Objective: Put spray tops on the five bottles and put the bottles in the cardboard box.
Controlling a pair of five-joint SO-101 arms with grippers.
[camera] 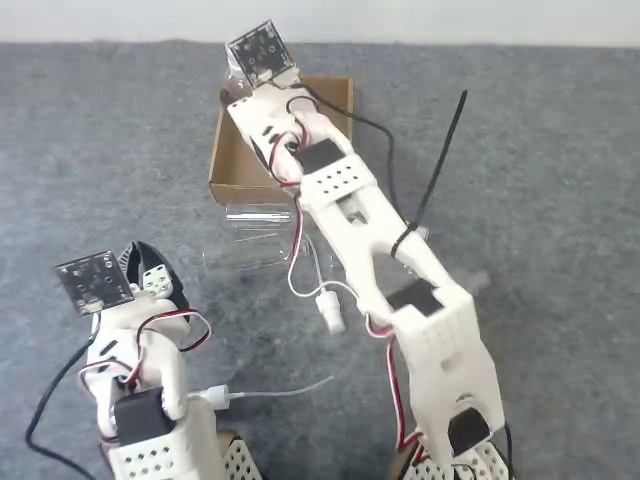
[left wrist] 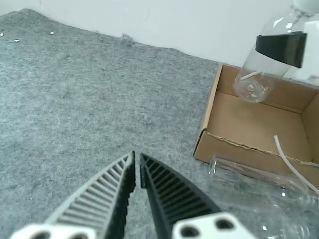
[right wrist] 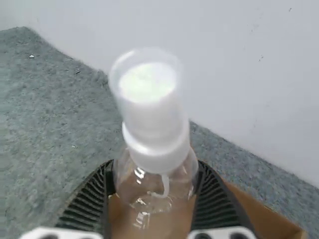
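Over the cardboard box (left wrist: pixel 249 119), the right claw (right wrist: pixel 153 186) grips a clear bottle (right wrist: pixel 149 194) wearing its spray top (right wrist: pixel 147 94); the left claw (left wrist: pixel 137 164) hangs closed above the table (left wrist: pixel 75 99).

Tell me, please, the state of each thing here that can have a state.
right gripper: shut on capped bottle.
capped bottle: top fitted, held above the cardboard box.
left gripper: shut, empty.
cardboard box: open at the top.
clear bottles: lying on their sides beside the box.
loose spray tops: lying on the table, unattached.
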